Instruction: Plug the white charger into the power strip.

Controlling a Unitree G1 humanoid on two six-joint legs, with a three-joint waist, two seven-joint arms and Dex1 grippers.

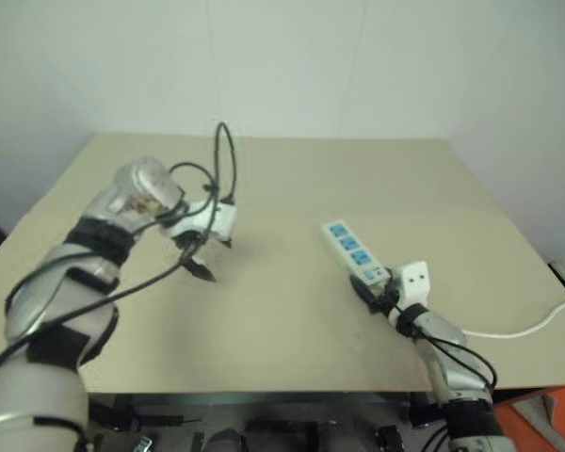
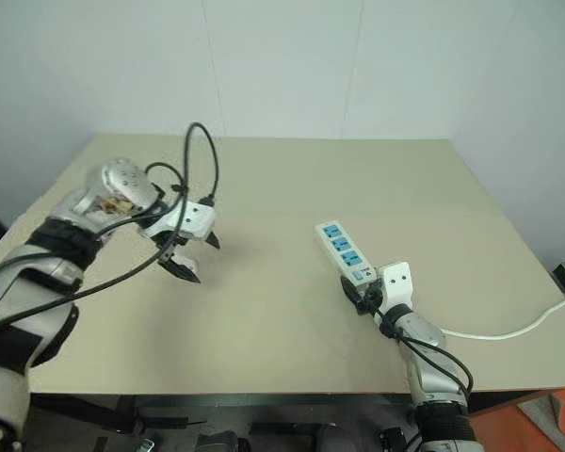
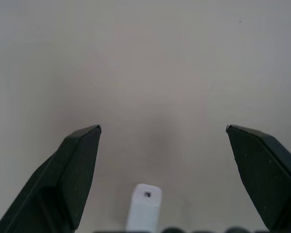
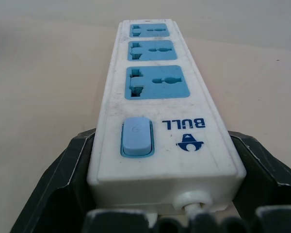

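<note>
The long flat white power strip [image 1: 354,250] with three blue socket panels lies on the beige table [image 1: 292,179]. The right claw [image 4: 160,160] is clamped on its cord end, probably to steady it for plugging. The left claw [image 3: 162,145] hangs spread wide above bare table, apparently ready to take the small white charger [image 3: 144,209] below it.

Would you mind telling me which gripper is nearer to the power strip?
The right gripper: its fingers sit on either side of the power strip's cord end. The left gripper hangs open over the table, well off to the strip's left.
</note>
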